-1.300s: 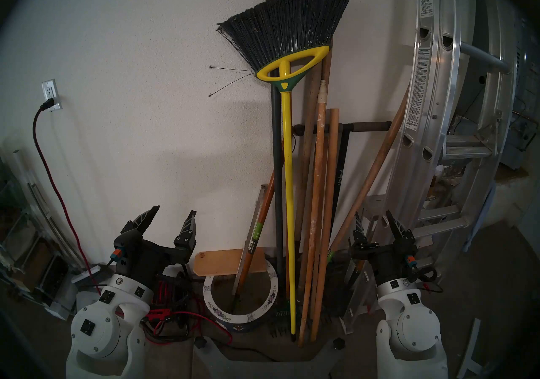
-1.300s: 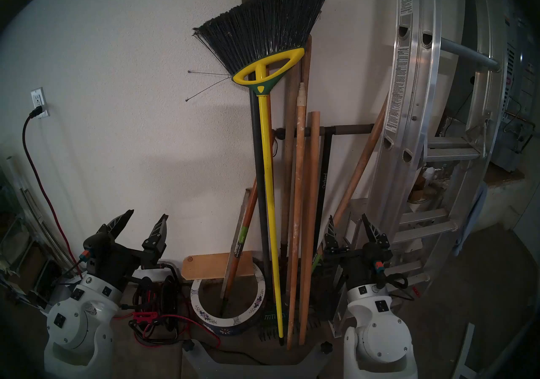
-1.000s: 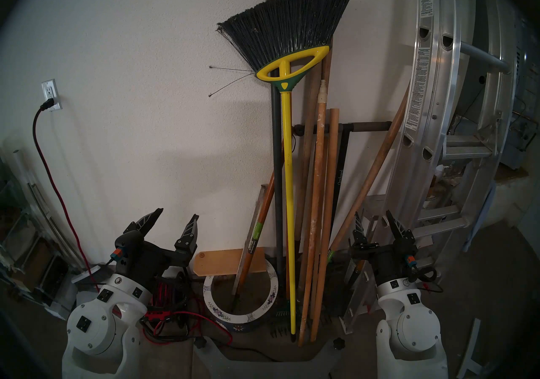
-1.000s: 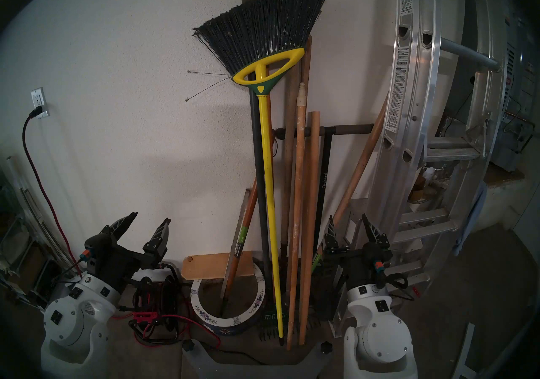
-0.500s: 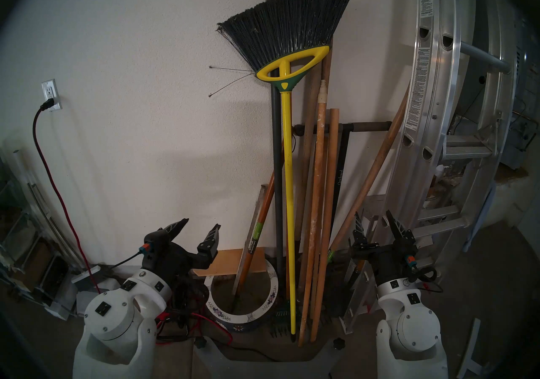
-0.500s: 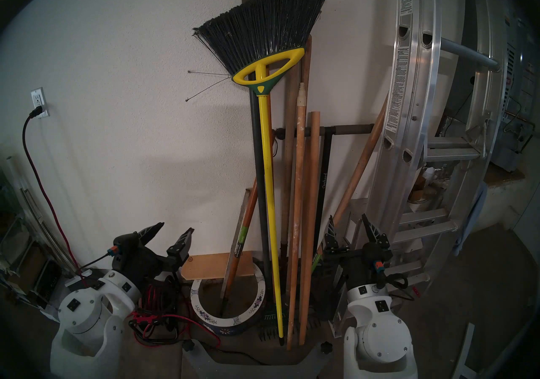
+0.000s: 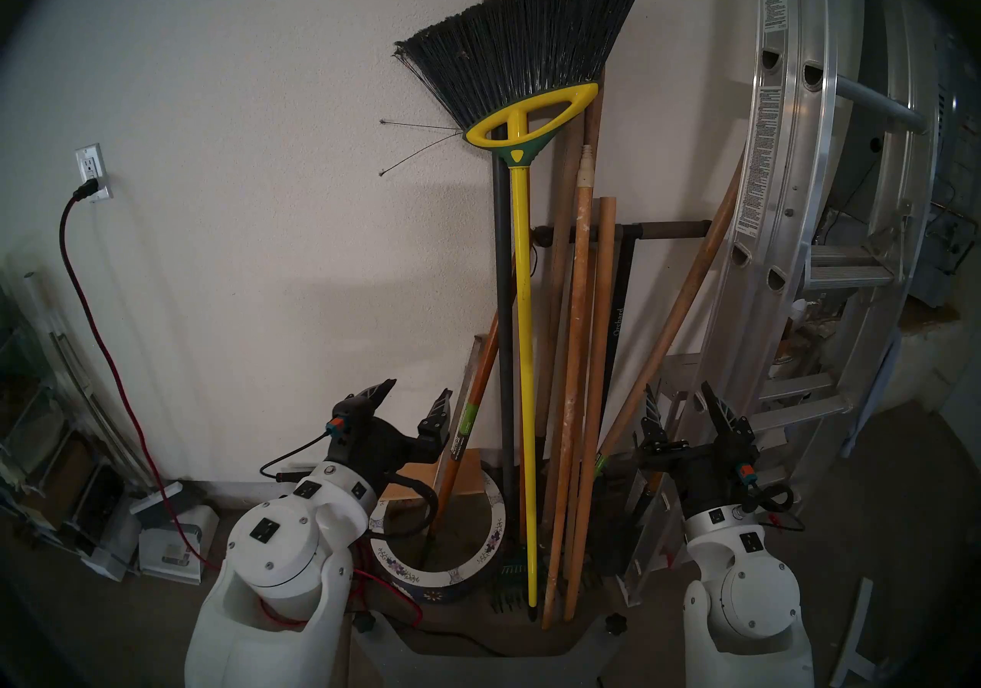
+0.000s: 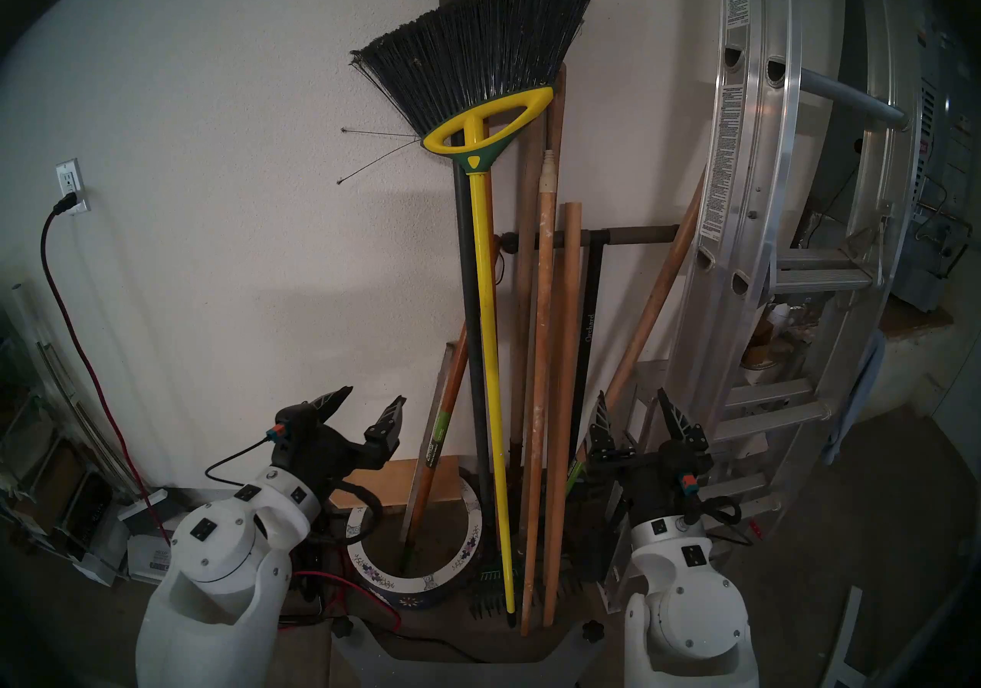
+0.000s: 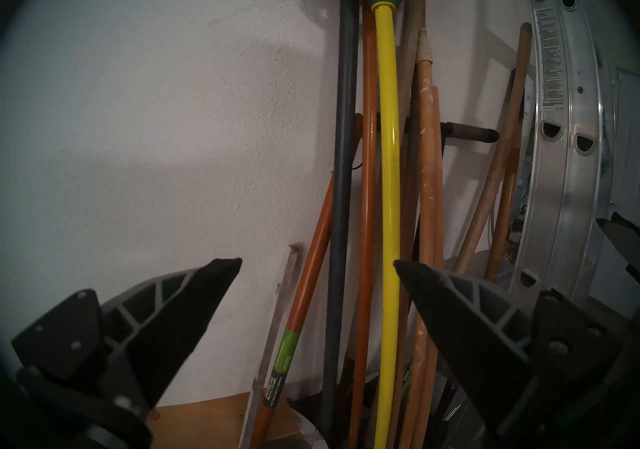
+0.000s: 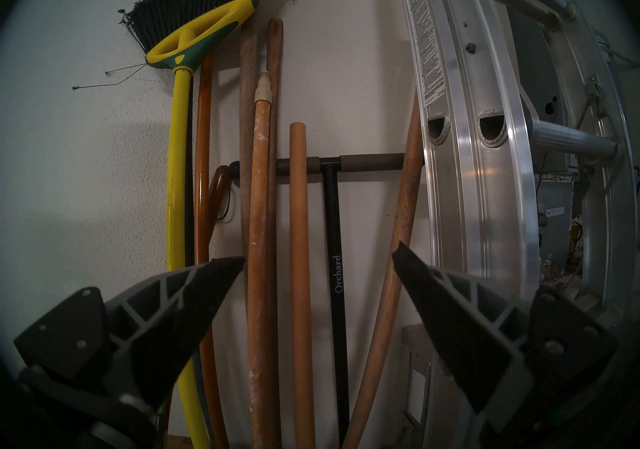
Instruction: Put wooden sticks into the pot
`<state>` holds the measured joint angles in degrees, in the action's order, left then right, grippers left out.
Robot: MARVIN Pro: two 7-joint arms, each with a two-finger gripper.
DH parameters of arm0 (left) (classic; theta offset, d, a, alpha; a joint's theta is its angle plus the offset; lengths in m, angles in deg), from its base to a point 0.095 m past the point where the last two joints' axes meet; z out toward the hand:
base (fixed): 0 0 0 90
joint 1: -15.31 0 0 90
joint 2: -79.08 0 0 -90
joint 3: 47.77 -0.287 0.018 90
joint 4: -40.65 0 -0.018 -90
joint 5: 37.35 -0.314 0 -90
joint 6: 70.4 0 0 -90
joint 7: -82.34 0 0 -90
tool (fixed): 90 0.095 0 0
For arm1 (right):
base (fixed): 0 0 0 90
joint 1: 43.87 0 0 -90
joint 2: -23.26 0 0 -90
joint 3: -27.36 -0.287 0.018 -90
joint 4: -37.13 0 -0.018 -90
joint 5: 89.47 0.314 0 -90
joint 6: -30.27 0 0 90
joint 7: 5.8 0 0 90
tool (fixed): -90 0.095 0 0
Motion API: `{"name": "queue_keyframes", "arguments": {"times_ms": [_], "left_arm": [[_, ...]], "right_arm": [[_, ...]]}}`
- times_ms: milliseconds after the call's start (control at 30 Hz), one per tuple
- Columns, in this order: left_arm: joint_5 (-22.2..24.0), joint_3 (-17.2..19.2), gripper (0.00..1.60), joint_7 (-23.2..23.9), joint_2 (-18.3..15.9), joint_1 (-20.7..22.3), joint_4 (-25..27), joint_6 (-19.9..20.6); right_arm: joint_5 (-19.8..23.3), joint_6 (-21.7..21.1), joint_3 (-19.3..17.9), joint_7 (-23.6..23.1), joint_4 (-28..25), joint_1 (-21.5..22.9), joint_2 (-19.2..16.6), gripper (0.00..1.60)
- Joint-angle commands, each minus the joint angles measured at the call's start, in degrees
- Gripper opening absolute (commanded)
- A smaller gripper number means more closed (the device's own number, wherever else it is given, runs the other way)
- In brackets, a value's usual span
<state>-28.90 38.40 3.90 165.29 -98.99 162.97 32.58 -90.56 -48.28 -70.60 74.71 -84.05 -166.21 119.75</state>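
Observation:
Two wooden sticks lean on the wall, feet on the floor just right of the pot. The white-speckled stick has a cream threaded tip. The plain shorter stick stands right of it. My left gripper is open and empty, above the pot's back left rim, left of the poles. My right gripper is open and empty, right of the sticks.
A yellow broom, a dark grey pole, a black T-handled tool and other wooden handles crowd the sticks. An orange-handled tool stands in the pot. An aluminium ladder is at the right, a red cable at the left.
My left arm has swung right, from beside the cable reel to over the pot's left rim, its gripper still open. The right arm and the sticks have not moved.

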Motion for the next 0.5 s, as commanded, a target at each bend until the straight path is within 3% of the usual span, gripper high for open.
{"name": "queue_keyframes", "arguments": {"times_ms": [0, 467], "left_arm": [[-0.62, -3.59, 1.60, -1.93, 1.89, 6.37, -2.76, 1.28], [-2.01, -11.08, 1.60, -6.80, 2.10, 16.49, -11.80, 1.55]], "right_arm": [[0.00, -0.02, 0.06, -0.04, -0.06, -0.02, -0.01, 1.60], [0.00, 0.00, 0.05, -0.03, -0.05, -0.01, 0.00, 1.60]]}}
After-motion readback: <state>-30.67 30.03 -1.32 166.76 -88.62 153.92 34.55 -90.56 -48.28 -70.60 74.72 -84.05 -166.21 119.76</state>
